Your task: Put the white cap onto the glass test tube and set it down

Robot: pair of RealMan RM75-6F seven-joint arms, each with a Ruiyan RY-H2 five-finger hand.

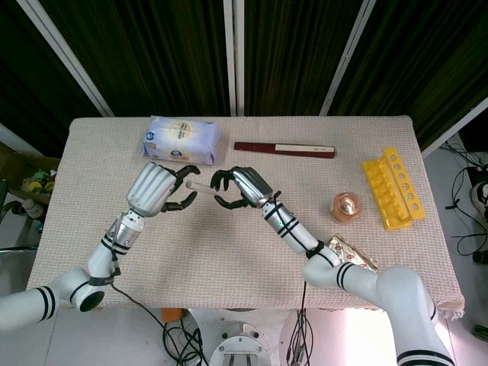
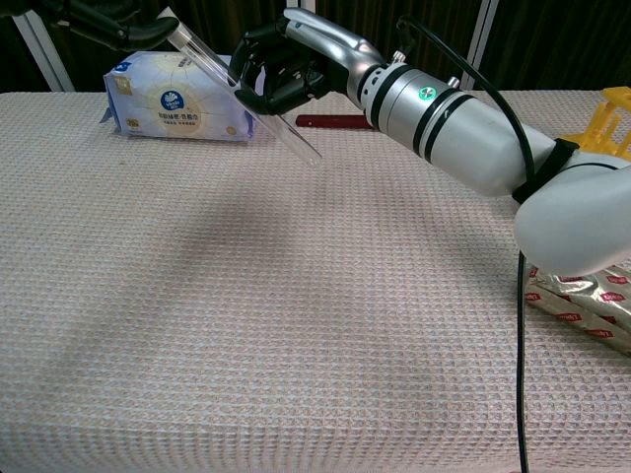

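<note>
Behind the hands (image 1: 202, 191), tissue pack (image 1: 181, 139)

Two glossy white arms, ringed with black bands at the joints. Silver ribbed shells over the backs of the left hand (image 1: 155, 189) and right hand (image 1: 242, 185), with black fingers (image 1: 222, 179). Small green dot on the right forearm. Thin black cable along each arm, looping free near the elbows.
</note>
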